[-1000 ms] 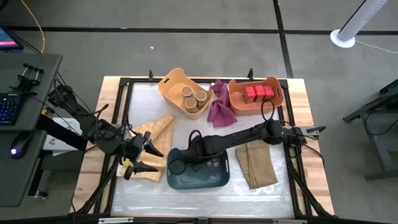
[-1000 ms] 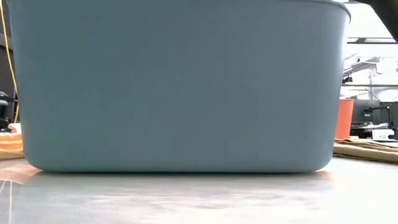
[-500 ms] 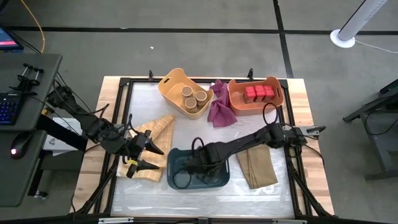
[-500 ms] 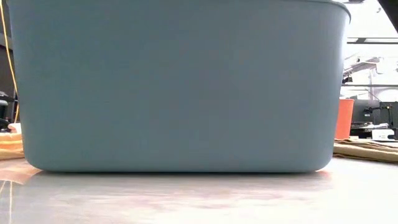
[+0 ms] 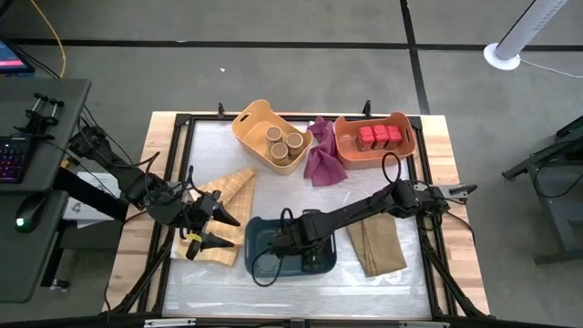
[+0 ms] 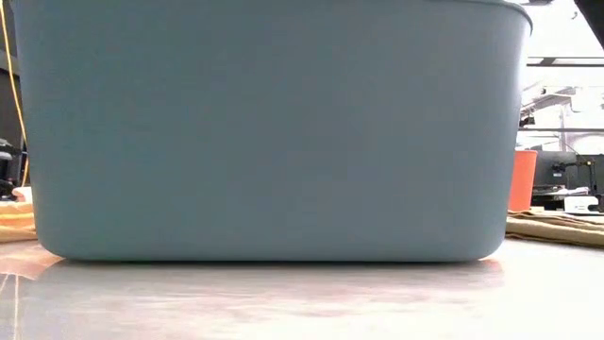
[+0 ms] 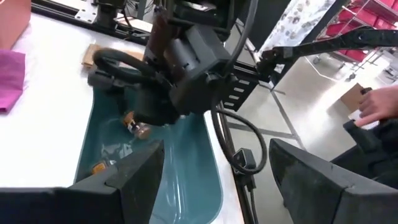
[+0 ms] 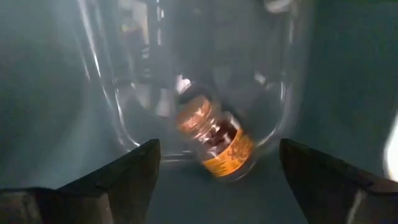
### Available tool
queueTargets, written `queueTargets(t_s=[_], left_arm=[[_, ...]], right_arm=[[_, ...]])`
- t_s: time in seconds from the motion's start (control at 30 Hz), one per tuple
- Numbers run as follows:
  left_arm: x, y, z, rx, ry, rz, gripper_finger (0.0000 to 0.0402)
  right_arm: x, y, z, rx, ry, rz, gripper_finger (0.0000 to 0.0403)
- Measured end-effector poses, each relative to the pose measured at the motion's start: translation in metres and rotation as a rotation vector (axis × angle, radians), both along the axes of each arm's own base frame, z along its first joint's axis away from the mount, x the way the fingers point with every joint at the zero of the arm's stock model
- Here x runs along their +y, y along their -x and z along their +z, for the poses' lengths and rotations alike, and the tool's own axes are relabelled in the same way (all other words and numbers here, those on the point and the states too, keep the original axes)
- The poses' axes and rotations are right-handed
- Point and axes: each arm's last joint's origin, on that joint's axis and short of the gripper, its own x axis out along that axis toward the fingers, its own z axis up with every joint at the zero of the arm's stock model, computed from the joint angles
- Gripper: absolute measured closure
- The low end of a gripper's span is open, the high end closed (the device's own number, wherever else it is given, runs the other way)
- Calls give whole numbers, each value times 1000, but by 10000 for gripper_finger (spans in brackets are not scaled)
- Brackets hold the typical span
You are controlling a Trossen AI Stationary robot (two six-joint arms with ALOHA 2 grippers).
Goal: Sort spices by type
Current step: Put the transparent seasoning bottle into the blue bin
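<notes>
My right gripper [image 5: 278,244] reaches down into the teal bin [image 5: 321,264] at the table's near middle and stands open [image 8: 217,186]. A tiny jar [image 8: 214,142] with a brown top and an orange label lies on its side on the bin floor, ahead of the fingers and apart from them. A second small jar [image 7: 99,167] lies nearer the bin's left wall. Tan cylinders [image 5: 284,141] stand in the yellow bin [image 5: 246,123], and red tins [image 5: 378,137] sit in the orange bin [image 5: 405,146]. My left gripper [image 5: 211,230] waits open above a folded tan cloth [image 5: 228,189].
A magenta cloth [image 5: 321,162] lies between the two far bins. Another folded tan cloth [image 5: 375,241] lies right of the teal bin. The teal bin's wall [image 6: 274,132] fills the low view. A person's hand [image 7: 376,109] shows beyond the table.
My right gripper has moved toward the table's near edge, deeper into the teal bin, and has opened. The left arm has kept still.
</notes>
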Motion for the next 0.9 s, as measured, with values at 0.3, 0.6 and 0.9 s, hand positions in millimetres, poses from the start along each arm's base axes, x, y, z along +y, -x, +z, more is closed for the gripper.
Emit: queueTargets(t_s=[0.3,0.6,0.9], left_arm=[[1,0,0,-1,10,43,126],[1,0,0,-4,6,57,126],[1,0,0,-3,5,57,126]], right_arm=[[7,1,0,-15,-1,347,80],[11,-6,-45,104,30,449,80],[12,-8,-64,130,133,448,111]])
